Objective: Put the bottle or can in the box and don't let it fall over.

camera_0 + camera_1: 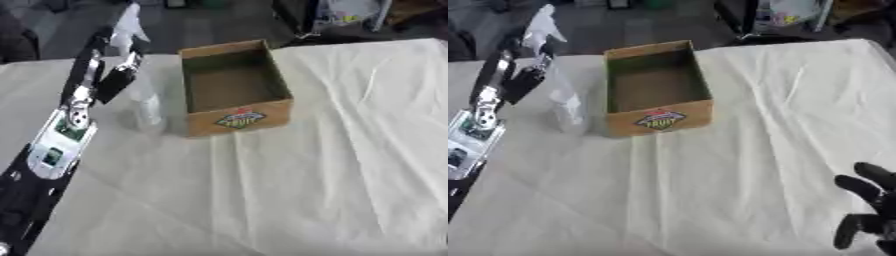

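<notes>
Left hand (114, 75) at about ten o'clock in the left eye view, reaching in along the left arm (52, 150) from seven o'clock. Dark fingers curled against the clear spray bottle (144, 100), apparently gripping its upper body just under the white trigger head (131, 22). Bottle upright, long axis near vertical with a slight lean, base seemingly down on the white-clothed surface (306, 190) or barely off it; cannot tell which. Sits just beside the left wall of the cardboard box (234, 85), at nine o'clock from it, with a clear gap between.

Box open at the top, nothing visible inside, a printed label on the near wall. Bottle see-through and hard to trace against the cloth; tall and narrow, so likely top-heavy under the sprayer and prone to tipping.

Key relation: box lies toward three o'clock from the held bottle, so likely a lift above the rim, a short carry that way, then a straight lowering.

Right hand (868, 215) at four o'clock in the right eye view, well apart from bottle and box, fingers up and relaxed, holding nothing. Left hand clearly the nearer.
</notes>
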